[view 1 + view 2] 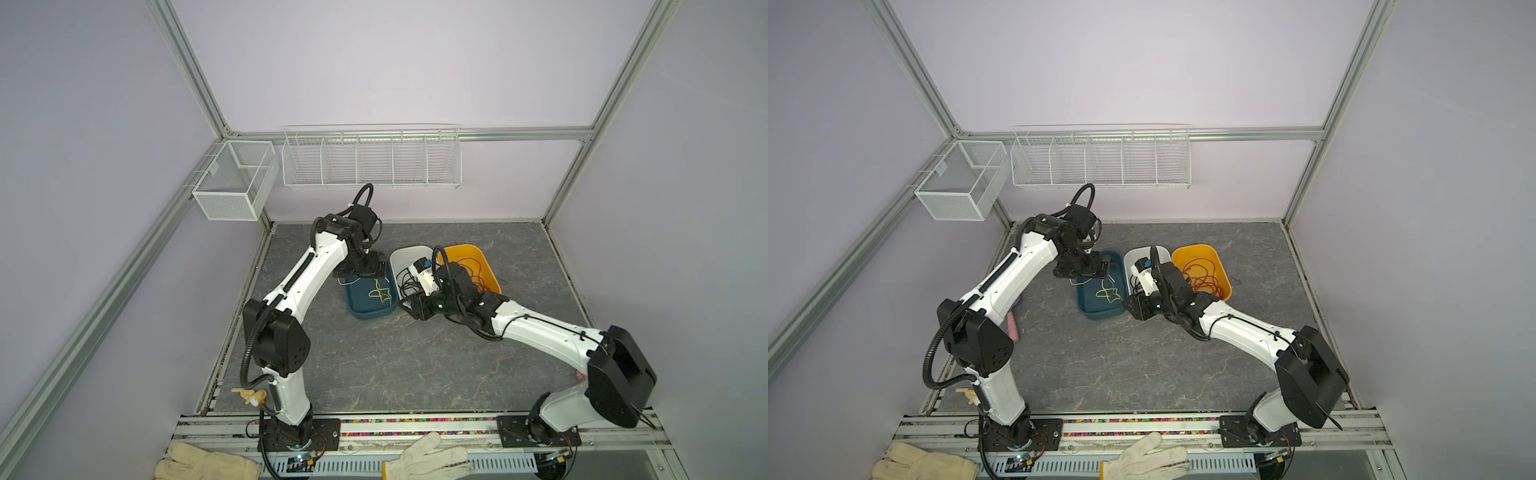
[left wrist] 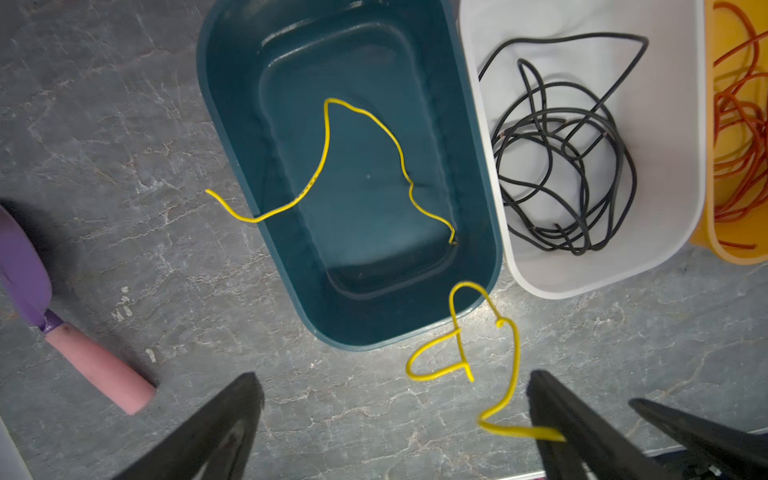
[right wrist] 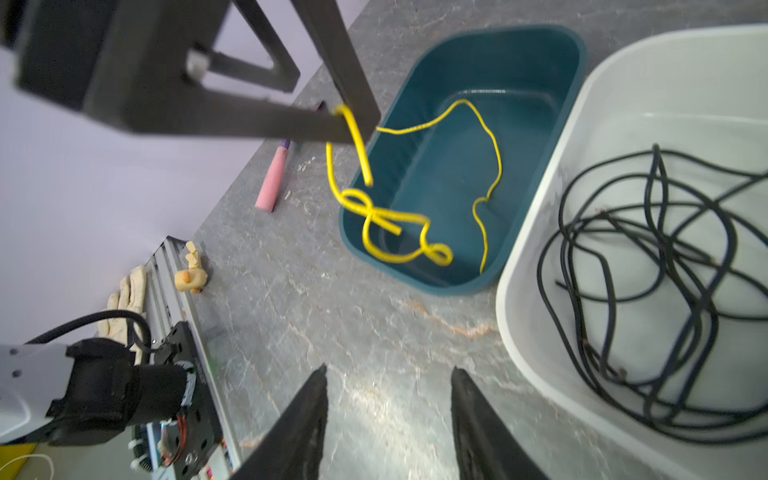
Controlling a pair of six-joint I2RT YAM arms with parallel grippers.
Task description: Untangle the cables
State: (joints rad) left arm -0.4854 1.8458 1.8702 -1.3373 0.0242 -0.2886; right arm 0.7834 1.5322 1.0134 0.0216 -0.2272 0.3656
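Observation:
My left gripper [image 2: 392, 376] is open wide above the teal bin's [image 2: 216, 104] near end. A knotted yellow cable [image 2: 515, 353] hangs from one of its fingers [image 3: 353, 104], hooked there and not pinched. A second yellow cable [image 2: 365, 120] lies in the teal bin with one end over the rim. Black cables [image 2: 561, 166] are coiled in the white bin [image 2: 681, 166]. Red cables [image 1: 1202, 276] fill the orange bin [image 1: 465, 249]. My right gripper [image 3: 388, 369] hovers over bare table beside the white bin [image 3: 532, 232], jaws apart and empty.
The three bins stand side by side mid-table. A pink-handled purple tool [image 2: 99, 365] lies left of the teal bin. A small yellow toy [image 1: 253, 397] sits by the left arm's base. Two gloves [image 1: 208, 461] lie on the front rail. Wire baskets [image 1: 370, 162] hang on the back wall.

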